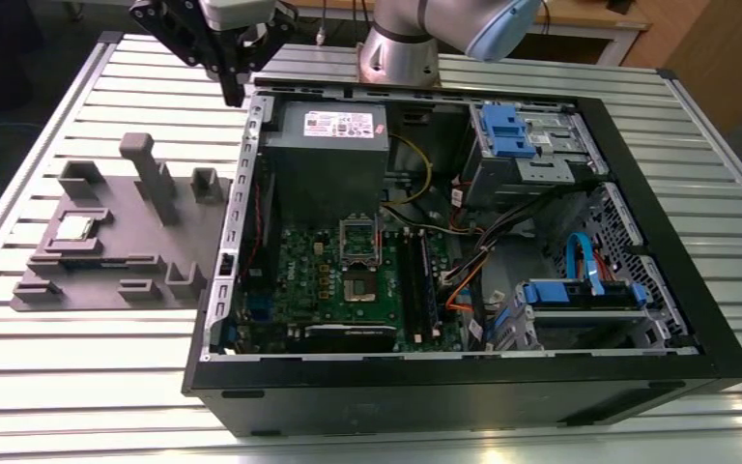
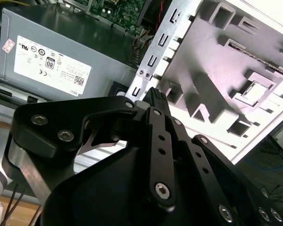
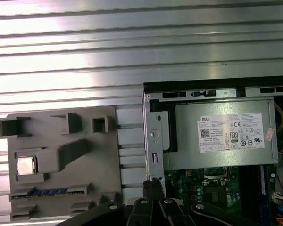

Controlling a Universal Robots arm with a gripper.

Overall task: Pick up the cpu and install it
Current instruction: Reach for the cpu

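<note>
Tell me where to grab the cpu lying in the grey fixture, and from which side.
Take the cpu by two opposite edges, coming straight down from above. It lies flat, metal top up, seated in a pocket of the grey fixture, so a sideways approach looks blocked.

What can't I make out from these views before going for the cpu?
- cpu: corner mark and seating in the fixture, too small in the exterior and first wrist views.
- socket: pins and latch, too small in the exterior view.
- gripper: upper body cut off by the exterior view's top edge.
- board: near edge hidden behind the case wall in the exterior view.
</note>
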